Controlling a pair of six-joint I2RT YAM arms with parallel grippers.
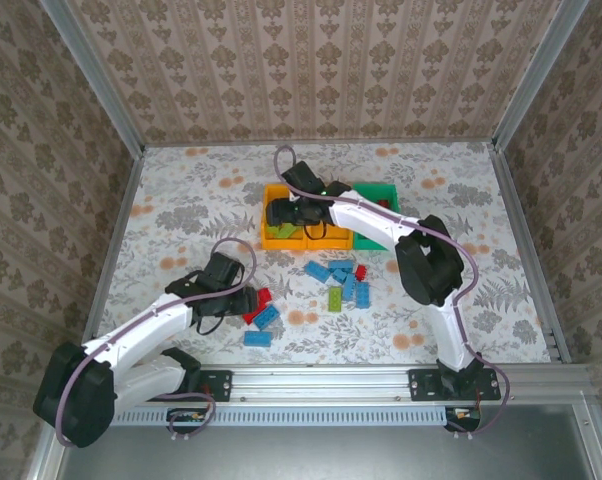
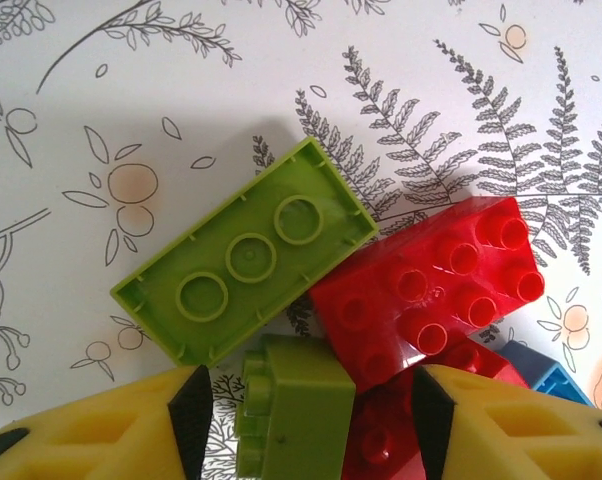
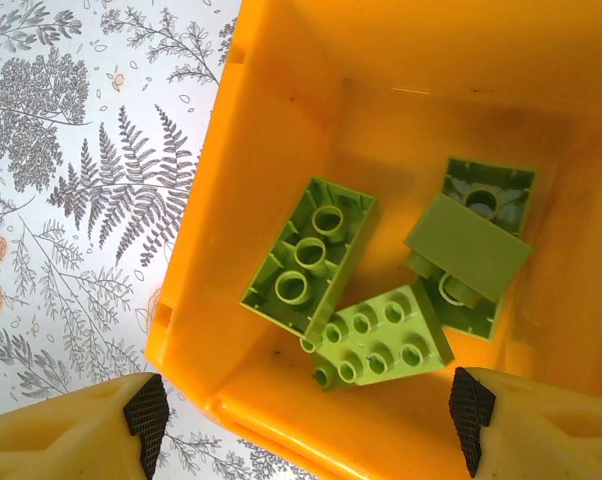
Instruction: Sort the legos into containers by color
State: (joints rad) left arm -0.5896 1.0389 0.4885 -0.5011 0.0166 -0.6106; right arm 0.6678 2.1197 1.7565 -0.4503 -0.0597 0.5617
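The small green brick (image 2: 293,405) lies on its side on the table (image 2: 71,110), directly between the two fingers of the left end effector (image 2: 309,425). Its studs face one finger and its smooth side faces the other. Its long axis seems to run along the fingers, so the jaws would close across its short width. The fingers stand apart with a thin gap on each side, and nothing is clamped yet. The brick is light green and glossy. Just beyond it a large green brick (image 2: 246,250) lies upside down, touching a red brick (image 2: 431,285), with a blue brick (image 2: 541,372) near. The left arm is clearly nearer. The right end effector (image 3: 308,425) hangs well apart from it over an orange bin (image 3: 281,100) holding several green bricks (image 3: 306,258), its fingers spread and empty. I judge the small brick belongs in that bin.
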